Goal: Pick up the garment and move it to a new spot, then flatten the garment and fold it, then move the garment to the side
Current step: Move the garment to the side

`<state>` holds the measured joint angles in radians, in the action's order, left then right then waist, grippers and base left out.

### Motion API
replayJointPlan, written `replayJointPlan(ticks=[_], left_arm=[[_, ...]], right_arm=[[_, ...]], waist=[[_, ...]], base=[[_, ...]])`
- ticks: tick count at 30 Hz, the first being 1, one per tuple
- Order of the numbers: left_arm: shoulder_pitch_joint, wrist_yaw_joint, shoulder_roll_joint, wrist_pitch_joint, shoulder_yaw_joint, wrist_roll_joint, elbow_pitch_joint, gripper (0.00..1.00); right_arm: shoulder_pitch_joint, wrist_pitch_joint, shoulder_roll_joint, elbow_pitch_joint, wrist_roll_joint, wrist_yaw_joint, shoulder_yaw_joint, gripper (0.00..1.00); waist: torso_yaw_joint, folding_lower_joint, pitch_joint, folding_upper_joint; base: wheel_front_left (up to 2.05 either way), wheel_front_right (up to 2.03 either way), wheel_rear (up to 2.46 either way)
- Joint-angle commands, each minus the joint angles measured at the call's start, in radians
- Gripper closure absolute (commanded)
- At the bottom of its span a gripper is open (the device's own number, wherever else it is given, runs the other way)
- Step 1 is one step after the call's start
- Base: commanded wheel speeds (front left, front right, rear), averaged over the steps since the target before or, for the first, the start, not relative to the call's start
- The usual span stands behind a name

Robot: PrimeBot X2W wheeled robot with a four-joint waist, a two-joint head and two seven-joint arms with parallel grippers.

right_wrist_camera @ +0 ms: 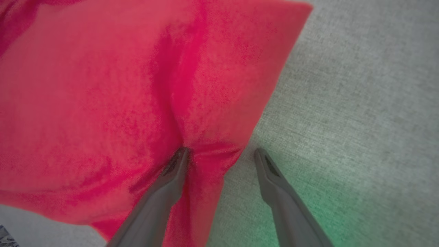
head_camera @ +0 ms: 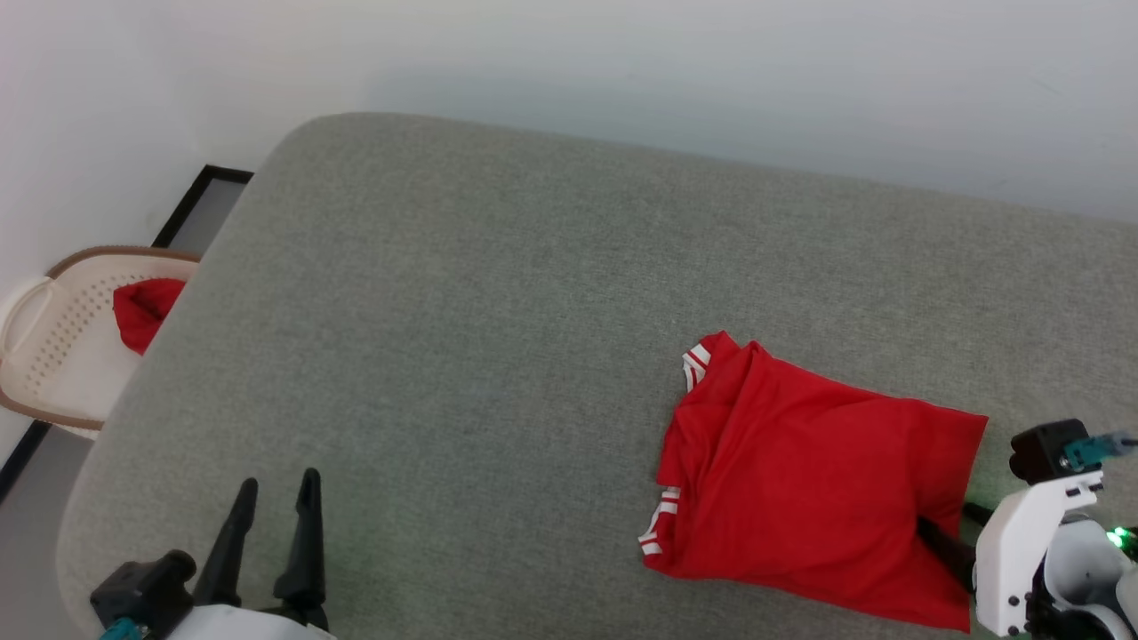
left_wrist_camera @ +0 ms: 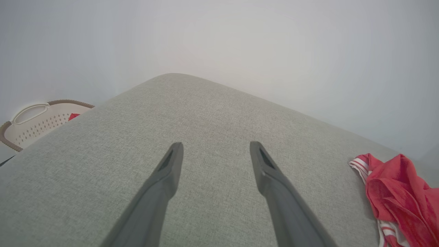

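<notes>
Right wrist view: right gripper (right_wrist_camera: pixel 221 150) apart astride garment (right_wrist_camera: pixel 103 85) edge, perhaps in contact; left gripper (left_wrist_camera: pixel 216 143) apart.

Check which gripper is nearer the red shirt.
Right. The right gripper sits open at the edge of the red shirt, one finger against the fabric, the other over the grey cushion. The left gripper is open over bare cushion, well left of the shirt.

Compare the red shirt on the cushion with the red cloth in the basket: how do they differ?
The shirt lies flat on the grey cushion; the cloth sits bunched in the basket. The shirt shows white striped trim; the cloth looks plain red. Both are red fabric.
</notes>
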<state>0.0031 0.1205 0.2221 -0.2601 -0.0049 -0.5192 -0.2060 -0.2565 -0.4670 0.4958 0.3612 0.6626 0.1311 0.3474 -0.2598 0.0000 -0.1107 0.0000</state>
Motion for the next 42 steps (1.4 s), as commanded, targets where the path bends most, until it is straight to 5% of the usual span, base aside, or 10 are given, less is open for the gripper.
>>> replayJointPlan(ticks=[1, 2, 3, 4, 19, 42], left_arm=[[-0.009, 0.003, -0.005, -0.005, 0.001, 0.001, -0.003, 0.0], [-0.012, 0.004, -0.006, -0.005, -0.001, 0.002, -0.004, 0.0], [-0.014, 0.004, -0.008, -0.005, -0.001, 0.004, -0.006, 0.0], [-0.017, 0.005, -0.01, -0.005, -0.001, 0.006, -0.006, 0.0], [-0.019, 0.012, -0.012, -0.005, 0.017, 0.025, 0.013, 0.0], [-0.188, 0.011, 0.049, -0.004, -0.105, 0.028, 0.033, 0.0]], right_arm=[[-0.002, -0.023, -0.016, 0.022, -0.003, -0.001, 0.012, 0.0], [-0.008, -0.045, -0.019, 0.032, -0.005, -0.001, 0.018, 0.03], [-0.014, -0.06, -0.021, 0.037, -0.007, -0.001, 0.026, 0.82], [-0.025, -0.068, -0.023, 0.037, -0.007, -0.001, 0.028, 1.0], [-0.125, -0.102, 0.053, -0.029, -0.023, -0.001, 0.041, 1.0], [-0.331, -0.073, 0.206, -0.084, -0.025, -0.001, 0.096, 1.0]], waist=[[-0.002, 0.0, -0.002, 0.0], [-0.003, 0.0, -0.003, 0.0], [-0.004, 0.0, -0.004, 0.0], [-0.005, 0.0, -0.004, 0.0], [0.043, 0.0, 0.006, 0.0], [0.339, 0.0, -0.078, 0.0]], base=[[0.0, 0.0, 0.0], [0.0, 0.0, 0.0], [0.0, 0.0, 0.0], [0.0, 0.0, 0.0], [0.0, 0.0, 0.0], [0.0, 0.0, 0.0]])
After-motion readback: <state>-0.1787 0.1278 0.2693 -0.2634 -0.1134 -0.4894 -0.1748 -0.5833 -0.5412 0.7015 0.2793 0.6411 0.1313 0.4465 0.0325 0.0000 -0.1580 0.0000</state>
